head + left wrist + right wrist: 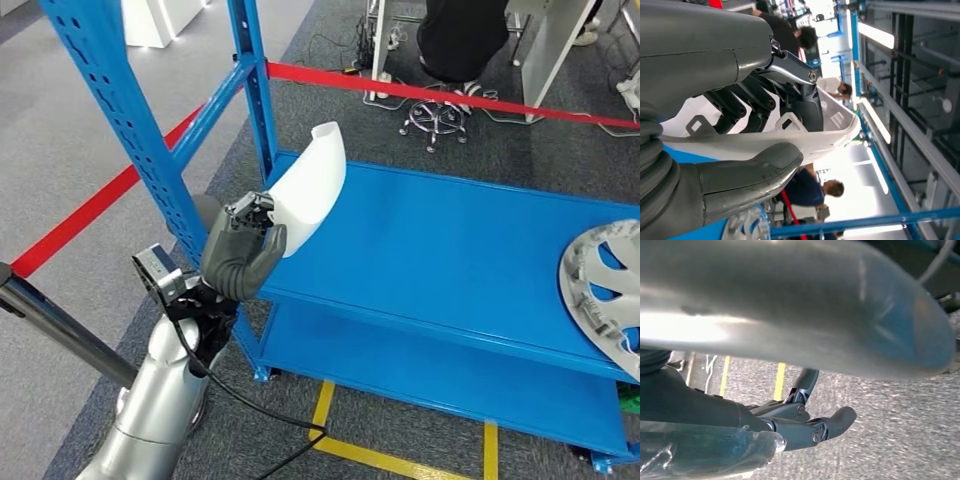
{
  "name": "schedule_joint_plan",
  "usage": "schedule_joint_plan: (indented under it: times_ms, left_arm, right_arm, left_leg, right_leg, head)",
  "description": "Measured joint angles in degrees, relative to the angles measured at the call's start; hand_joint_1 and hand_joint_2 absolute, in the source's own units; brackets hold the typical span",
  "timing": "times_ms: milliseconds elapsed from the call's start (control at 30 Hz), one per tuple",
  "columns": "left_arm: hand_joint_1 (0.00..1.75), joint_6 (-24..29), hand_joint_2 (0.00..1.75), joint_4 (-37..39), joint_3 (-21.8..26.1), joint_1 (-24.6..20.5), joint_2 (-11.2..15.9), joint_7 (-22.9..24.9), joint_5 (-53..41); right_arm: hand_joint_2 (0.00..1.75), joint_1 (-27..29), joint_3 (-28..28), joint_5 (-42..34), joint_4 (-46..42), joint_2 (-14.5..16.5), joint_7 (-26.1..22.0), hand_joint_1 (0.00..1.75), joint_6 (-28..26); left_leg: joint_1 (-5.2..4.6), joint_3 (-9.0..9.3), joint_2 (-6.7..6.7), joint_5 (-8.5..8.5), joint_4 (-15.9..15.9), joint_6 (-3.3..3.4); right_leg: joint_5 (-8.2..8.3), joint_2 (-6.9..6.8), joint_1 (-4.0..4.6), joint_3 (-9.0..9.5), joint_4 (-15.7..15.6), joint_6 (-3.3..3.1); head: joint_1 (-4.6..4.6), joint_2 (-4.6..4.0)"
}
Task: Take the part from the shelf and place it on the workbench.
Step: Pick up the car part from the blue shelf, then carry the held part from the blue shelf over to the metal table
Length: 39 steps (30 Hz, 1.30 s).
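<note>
where the left robot hand [240,255] rises at the near left corner of the blue shelf [453,240], it grips the lower end of the white part [309,190], a curved plastic shell that tilts up and away from the hand. thumb below and fingers [253,212] above clamp the shell's edge. the part is lifted clear of the shelf's upper deck, beside the perforated blue upright [124,110].

left wrist view: the thick grey thumb [753,172] presses the outer face of the white part [828,137], while the dark fingers [806,107] curl into its hollow inner side, among small moulded tabs.

on the far right of the same deck lies a silver wheel cover [604,285], well apart from the held part and partly cut by the frame edge. a lower blue deck [423,370] sits beneath. yellow floor lines [377,458] run on the grey carpet in front of the shelf, and red barrier tape [453,95] stretches behind it. a seated person [460,35] and a chair base [438,122] appear beyond the tape.

right wrist view: the right robot hand [806,425] hangs over grey carpet with yellow lines [779,380]; its dark fingers [836,421] extend loosely with nothing between them.
</note>
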Motion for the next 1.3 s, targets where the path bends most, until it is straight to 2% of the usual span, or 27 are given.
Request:
schedule_joint_plan:
  times_ms: [100,133,200,267,300,333,367,433,500,600,633,667,733,767,800,833,867,900,933,967,1000,1033,1100,1133,1167,1267,1300]
  left_arm:
    - [1.75,-0.1,1.75,0.0,0.0,0.0,0.0,0.0,0.2]
    - [1.75,0.0,1.75,0.1,0.0,0.0,0.0,0.0,0.2]
    - [1.75,0.0,1.75,0.1,0.0,-0.1,0.0,0.0,0.2]
    - [1.75,0.0,1.75,0.3,-0.2,-0.1,0.0,0.0,0.2]
    - [1.75,0.0,1.75,0.5,-0.3,-0.1,0.0,0.0,0.2]
    - [1.75,0.0,1.75,0.6,-0.5,-0.1,0.0,0.0,0.2]
    - [1.75,0.0,1.75,0.7,-0.7,-0.2,0.0,0.0,0.2]
    - [1.75,0.0,1.75,0.8,-1.1,-0.4,-0.1,0.0,0.2]
    - [1.75,0.0,1.75,0.9,-1.4,-0.8,-0.2,0.0,0.3]
    - [1.75,0.0,1.75,1.1,-1.6,-0.9,-0.2,-0.1,0.6]
    - [1.75,0.0,1.75,1.2,-1.6,-0.9,-0.3,-0.1,0.8]
    - [1.75,-0.1,1.75,1.3,-1.6,-0.9,-0.3,-0.1,1.0]
    - [1.75,-0.1,1.75,1.4,-1.7,-0.9,-0.4,-0.1,1.4]
    - [1.75,-0.1,1.75,1.5,-1.7,-0.9,-0.4,-0.1,1.5]
    - [1.75,-0.1,1.75,1.5,-1.7,-0.8,-0.4,-0.1,1.6]
    - [1.75,-0.1,1.75,1.6,-1.7,-0.7,-0.4,-0.1,1.6]
    - [1.75,-0.1,1.75,1.7,-1.7,-0.7,-0.4,-0.1,1.8]
    - [1.75,-0.1,1.75,1.8,-1.7,-0.7,-0.4,-0.1,2.0]
    - [1.75,-0.1,1.75,1.8,-1.7,-0.7,-0.4,-0.1,2.3]
    - [1.75,-0.2,1.75,1.8,-1.7,-0.7,-0.4,-0.1,2.5]
    - [1.75,-0.2,1.75,1.8,-1.7,-0.7,-0.5,-0.1,2.7]
    - [1.75,-0.2,1.75,1.8,-1.7,-0.8,-0.5,0.0,2.8]
    - [1.75,-0.2,1.75,1.8,-1.8,-0.7,-0.5,0.0,2.8]
    - [1.75,-0.2,1.75,1.9,-1.8,-0.7,-0.5,0.1,2.8]
    - [1.75,-0.2,1.75,1.9,-1.8,-0.6,-0.5,0.1,2.7]
    - [1.75,-0.2,1.75,2.1,-2.0,-0.6,-0.4,0.2,2.7]
    - [1.75,-0.2,1.75,2.2,-2.1,-0.6,-0.4,0.2,2.7]
  right_arm:
    - [0.0,-0.1,0.0,0.0,0.0,0.0,0.0,0.0,0.1]
    - [0.0,-0.2,0.0,0.0,0.0,0.0,0.0,0.0,0.1]
    - [0.0,-0.3,0.0,0.0,0.0,0.0,0.2,0.0,0.0]
    - [0.0,-0.3,0.0,0.0,0.0,0.0,0.3,0.0,-0.1]
    - [0.0,-0.3,-0.1,0.0,0.0,0.0,0.3,0.0,0.0]
    - [0.0,-0.3,-0.2,0.0,0.0,0.0,0.2,0.0,0.0]
    - [0.0,-0.3,-0.3,0.0,0.0,0.0,0.2,0.0,0.1]
    - [0.0,-0.4,-0.3,0.0,0.0,0.0,0.2,0.0,0.2]
    - [0.0,-0.4,-0.4,0.0,0.0,0.0,0.1,0.0,0.5]
    - [0.0,-0.3,-0.7,0.0,0.0,0.0,0.0,0.0,1.0]
    - [0.0,-0.3,-0.8,0.0,0.0,0.0,0.0,0.0,1.2]
    - [0.0,-0.2,-0.8,0.0,0.0,0.0,0.0,0.0,1.4]
    - [0.0,-0.1,-0.9,0.0,0.0,0.0,-0.1,0.0,1.9]
    - [0.0,-0.2,-0.9,0.0,0.0,0.0,-0.1,0.0,2.1]
    - [0.0,-0.2,-0.9,0.0,0.0,0.0,-0.1,0.0,2.3]
    - [0.0,-0.2,-0.9,0.0,0.0,0.0,-0.1,0.0,2.4]
    - [0.0,-0.2,-0.9,0.0,0.0,0.0,-0.1,0.0,2.5]
    - [0.0,-0.3,-0.9,0.0,0.0,0.0,-0.2,0.0,2.7]
    - [0.0,-0.4,-1.0,0.0,0.0,0.0,-0.2,0.0,2.9]
    - [0.0,-0.5,-1.1,0.0,0.0,0.0,-0.3,0.0,2.8]
    - [0.0,-0.7,-1.1,0.0,0.0,0.0,-0.4,0.0,2.5]
    - [0.0,-0.8,-1.1,0.0,0.0,0.0,-0.6,0.0,2.1]
    - [0.0,-0.7,-1.1,0.0,0.0,0.0,-0.7,0.0,1.3]
    - [0.0,-0.7,-1.1,0.0,0.0,-0.1,-0.7,0.0,1.2]
    - [0.0,-0.6,-1.1,0.0,0.0,-0.1,-0.8,0.0,1.2]
    - [0.0,-0.6,-1.1,0.0,0.0,-0.1,-0.8,0.0,1.9]
    - [0.0,-0.6,-1.1,0.0,0.0,-0.2,-0.8,0.0,2.3]
  left_leg:
    - [0.0,-0.63,-0.01,0.0,0.4,-0.85]
    - [0.05,-1.2,0.04,-1.13,1.5,-1.13]
    - [0.12,-3.59,0.15,-5.57,7.1,-1.69]
    - [0.15,-6.35,0.16,-9.62,14.9,-1.91]
    - [0.15,-6.78,0.16,-10.15,16.9,-1.85]
    - [0.14,-6.08,0.16,-9.44,16.8,-1.7]
    - [0.11,-4.24,0.16,-7.91,14.5,-1.45]
    - [-0.05,1.35,0.16,-5.29,6.4,-0.82]
    - [-0.28,4.9,0.13,-4.97,0.6,-0.4]
    - [-0.43,4.62,0.17,-4.2,-1.0,0.26]
    - [-0.35,4.18,0.24,-3.57,-1.1,0.62]
    - [-0.24,3.62,0.32,-2.91,-1.3,0.97]
    - [-0.19,2.24,0.4,-1.69,-1.3,1.43]
    - [-0.22,1.48,0.43,-1.07,-1.3,1.5]
    - [-0.25,0.7,0.44,-0.44,-1.2,1.5]
    - [-0.26,-0.06,0.46,0.14,-1.2,1.44]
    - [-0.25,-0.8,0.46,0.71,-1.2,1.33]
    - [-0.24,-1.46,0.44,1.24,-1.1,1.15]
    - [-0.31,-2.06,0.42,1.69,-0.9,0.9]
    - [-0.38,-2.52,0.4,2.11,-0.7,0.62]
    - [-0.47,-2.81,0.4,2.51,-0.5,0.34]
    - [-0.54,-2.99,0.4,2.89,-0.3,0.08]
    - [-0.48,-3.3,0.43,3.41,-0.2,-0.46]
    - [-0.43,-3.68,0.44,2.61,0.2,-0.82]
    - [-0.36,-4.32,0.45,0.76,1.7,-1.19]
    - [-0.11,-7.29,0.47,-7.4,11.7,-1.98]
    - [-0.07,-7.82,0.47,-8.46,14.9,-2.07]
  right_leg:
    - [0.51,0.14,0.07,-0.84,0.3,-1.46]
    - [0.81,0.08,0.02,-1.24,0.3,-1.98]
    - [1.54,-0.14,-0.02,-2.28,0.2,-2.89]
    - [2.34,-0.37,0.08,-3.47,0.2,-3.26]
    - [2.76,-0.46,0.14,-4.03,0.2,-3.27]
    - [3.19,-0.51,0.2,-4.58,0.2,-3.23]
    - [3.64,-0.52,0.25,-5.08,0.2,-3.16]
    - [4.48,-0.49,0.38,-5.87,0.2,-2.89]
    - [5.42,-0.49,0.46,-6.35,0.1,-2.36]
    - [6.68,-0.48,0.3,-6.79,-0.6,-1.23]
    - [5.86,-0.48,0.27,-7.22,-0.1,-0.94]
    - [4.0,-0.49,0.27,-7.92,1.5,-0.73]
    - [-1.73,-0.55,0.29,-9.98,8.4,-0.48]
    - [-3.83,-0.55,0.32,-10.8,12.3,-0.37]
    - [-4.69,-0.55,0.36,-11.03,15.2,-0.31]
    - [-4.21,-0.55,0.39,-10.38,16.2,-0.29]
    - [-2.87,-0.55,0.39,-8.67,15.0,-0.31]
    - [-1.48,-0.55,0.38,-5.98,12.0,-0.34]
    - [-1.01,-0.54,0.39,-2.66,7.7,-0.35]
    - [-1.18,-0.46,0.43,0.25,3.7,-0.52]
    - [-1.73,-0.4,0.47,2.13,0.7,-0.73]
    - [-2.32,-0.32,0.58,3.01,-0.8,-1.05]
    - [-1.88,-0.38,0.6,2.37,-1.0,-2.07]
    - [-1.39,-0.47,0.56,1.97,-0.9,-2.63]
    - [-0.79,-0.58,0.47,1.33,-0.9,-3.16]
    - [1.18,-0.75,0.43,-1.13,-0.9,-3.87]
    - [1.84,-0.81,0.44,-2.04,-0.9,-3.86]
  head:
    - [-0.16,0.0]
    - [-0.3,0.0]
    - [-0.64,0.0]
    - [-0.79,0.0]
    - [-0.8,0.0]
    - [-0.81,0.0]
    - [-0.83,0.0]
    - [-0.85,0.0]
    - [-0.85,0.0]
    - [-0.94,0.0]
    - [-0.91,0.0]
    - [-0.86,0.0]
    - [-0.76,0.0]
    - [-0.74,0.0]
    - [-0.76,0.0]
    - [-0.74,0.0]
    - [-0.74,0.0]
    - [-0.74,0.0]
    - [-0.72,0.0]
    - [-0.76,0.0]
    - [-0.78,0.0]
    - [-0.8,0.0]
    - [-0.8,0.0]
    - [-0.91,0.0]
    - [-1.04,0.0]
    - [-1.37,0.0]
    - [-1.38,0.0]
